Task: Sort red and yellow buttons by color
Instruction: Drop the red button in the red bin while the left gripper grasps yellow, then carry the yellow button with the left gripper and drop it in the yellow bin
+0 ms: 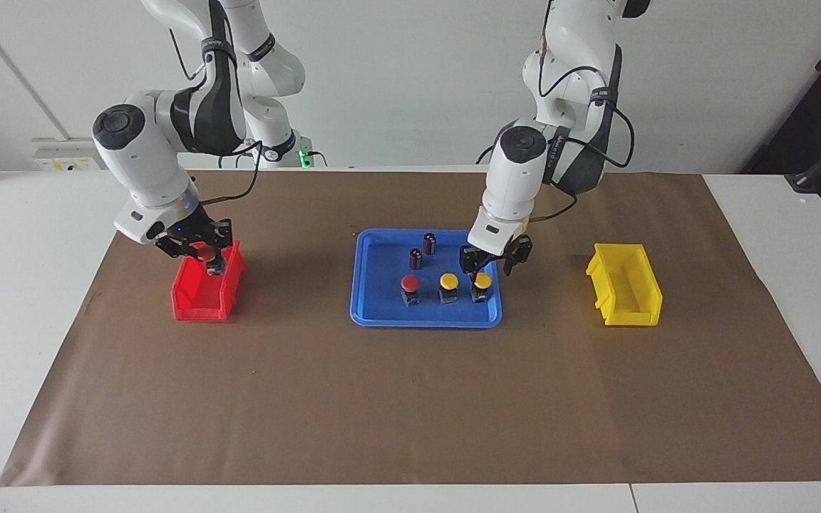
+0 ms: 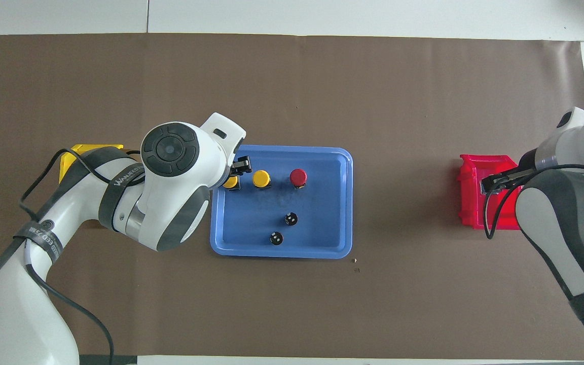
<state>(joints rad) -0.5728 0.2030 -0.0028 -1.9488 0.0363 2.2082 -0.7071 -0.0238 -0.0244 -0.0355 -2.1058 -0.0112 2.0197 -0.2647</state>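
My right gripper [image 1: 209, 261] is shut on a red button [image 1: 204, 251] and holds it over the red bin [image 1: 197, 303]; in the overhead view my right gripper [image 2: 495, 182] hides that button. On the blue tray [image 1: 375, 313] stand a red button [image 1: 410, 285] and two yellow buttons [image 1: 448, 283] in a row. My left gripper [image 1: 489, 269] is open, just above the yellow button [image 1: 482, 281] at the tray's end toward the left arm. In the overhead view that button [image 2: 230, 183] is partly covered by the left gripper [image 2: 237, 170].
Two dark upright cylinders [image 1: 429, 243] [image 1: 415, 258] stand on the tray, nearer to the robots than the buttons. A yellow bin [image 1: 624, 285] sits toward the left arm's end of the table, largely hidden under the left arm in the overhead view [image 2: 86, 151]. Brown paper covers the table.
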